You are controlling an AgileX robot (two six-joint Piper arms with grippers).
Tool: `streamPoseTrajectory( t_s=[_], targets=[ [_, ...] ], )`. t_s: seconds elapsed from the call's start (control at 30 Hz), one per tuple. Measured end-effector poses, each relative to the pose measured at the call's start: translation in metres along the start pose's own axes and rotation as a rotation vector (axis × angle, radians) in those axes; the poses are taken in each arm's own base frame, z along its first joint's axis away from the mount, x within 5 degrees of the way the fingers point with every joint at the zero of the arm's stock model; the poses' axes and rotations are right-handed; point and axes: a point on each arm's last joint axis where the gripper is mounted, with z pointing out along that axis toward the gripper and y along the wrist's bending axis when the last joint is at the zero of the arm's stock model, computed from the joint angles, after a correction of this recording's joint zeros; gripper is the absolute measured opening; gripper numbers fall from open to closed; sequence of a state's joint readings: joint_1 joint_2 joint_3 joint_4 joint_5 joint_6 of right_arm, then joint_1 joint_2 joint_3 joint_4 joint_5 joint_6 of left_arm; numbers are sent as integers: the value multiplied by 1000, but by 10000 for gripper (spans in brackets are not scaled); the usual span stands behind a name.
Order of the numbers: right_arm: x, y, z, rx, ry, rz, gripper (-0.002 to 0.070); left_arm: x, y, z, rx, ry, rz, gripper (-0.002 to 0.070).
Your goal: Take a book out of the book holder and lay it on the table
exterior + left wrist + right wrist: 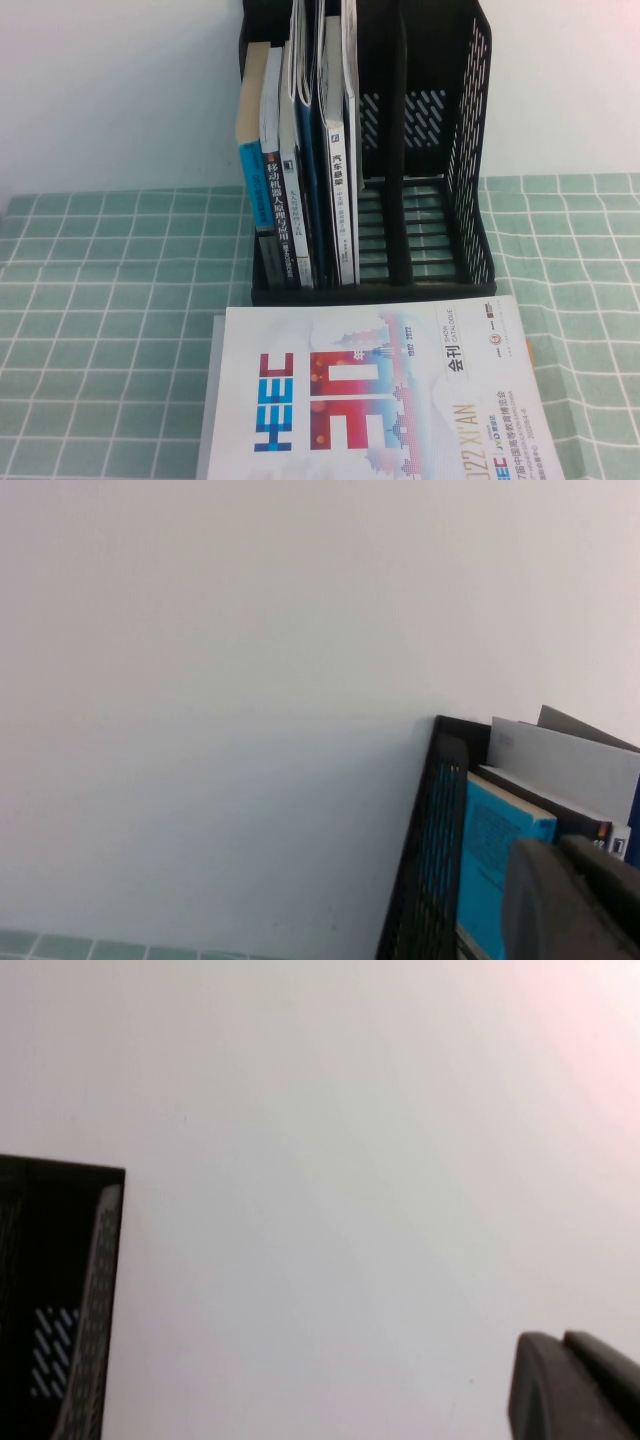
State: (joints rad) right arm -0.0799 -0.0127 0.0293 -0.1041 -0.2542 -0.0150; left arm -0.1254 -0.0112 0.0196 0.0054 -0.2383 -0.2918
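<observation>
**Catalogue flat, books racked**

The table (100,330) carries the holder (440,200), books upright in its left slots. A catalogue (370,400) lies flat before it. Left claw (575,900) and right claw (575,1385) show only at wrist-view corners; opening cannot be told.

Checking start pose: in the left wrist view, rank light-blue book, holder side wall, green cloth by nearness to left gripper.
Left gripper: beside item 1. Right gripper: facing bare wall.
1. Light-blue book, adjacent.
2. Holder side wall, just beyond the book.
3. Green cloth, far across.
</observation>
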Motion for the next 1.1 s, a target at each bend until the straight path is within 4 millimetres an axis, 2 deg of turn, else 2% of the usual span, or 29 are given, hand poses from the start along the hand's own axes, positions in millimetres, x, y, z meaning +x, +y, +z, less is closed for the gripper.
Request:
streamPoseTrajectory(
  t_s=[0.07,0.2,0.33,0.57,0.7,0.87,1.1],
  targets=[
    [-3,0,0,1,-29,-7,-2,-8,-2,1,-9,26,-43,-2],
    [-6,-1,1,2,1,-27,-2,-38,-11,3,-31,90,-65,-2],
    [-23,-4,1,5,66,-98,-2,-59,-17,12,-57,171,-76,-2],
    [-51,-11,-2,34,152,-155,-2,-70,-22,36,-46,159,-220,-2],
    [-56,-13,4,33,227,-163,-2,-75,-31,63,-31,309,-210,-2],
    [-49,-11,24,0,334,-161,-2,-79,-49,106,39,466,-110,-2],
    [-36,-6,61,-49,384,-142,-2,-54,-93,170,220,560,-18,-2]
  ],
)
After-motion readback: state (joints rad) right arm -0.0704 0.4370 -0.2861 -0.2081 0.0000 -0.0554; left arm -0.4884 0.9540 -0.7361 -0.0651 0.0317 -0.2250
